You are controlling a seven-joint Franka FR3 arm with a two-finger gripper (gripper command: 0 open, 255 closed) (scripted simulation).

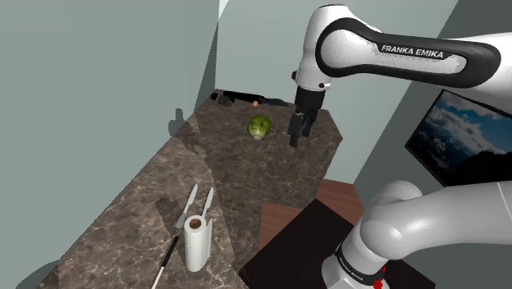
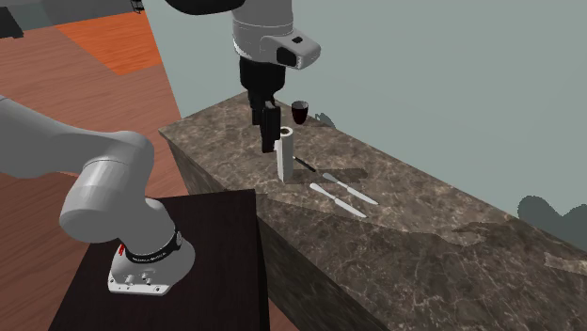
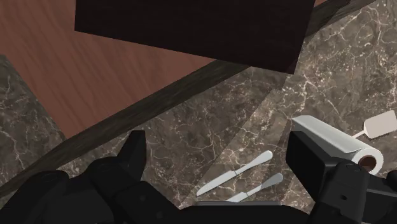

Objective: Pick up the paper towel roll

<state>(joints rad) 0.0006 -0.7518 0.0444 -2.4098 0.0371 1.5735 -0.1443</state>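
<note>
Paper towel roll (image 1: pixel 197 244) stands upright, untouched; the tool (image 3: pixel 216 141) hangs spread wide and empty.

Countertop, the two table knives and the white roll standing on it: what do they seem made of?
Dark brown countertop: looks like smooth marble or similar stone, judging by its pale branching veins. Two pale grey table knives: probably metal, smooth and light, though drawn too plainly to be sure. White upright roll: likely paper, matte, with a brown core like cardboard.
</note>
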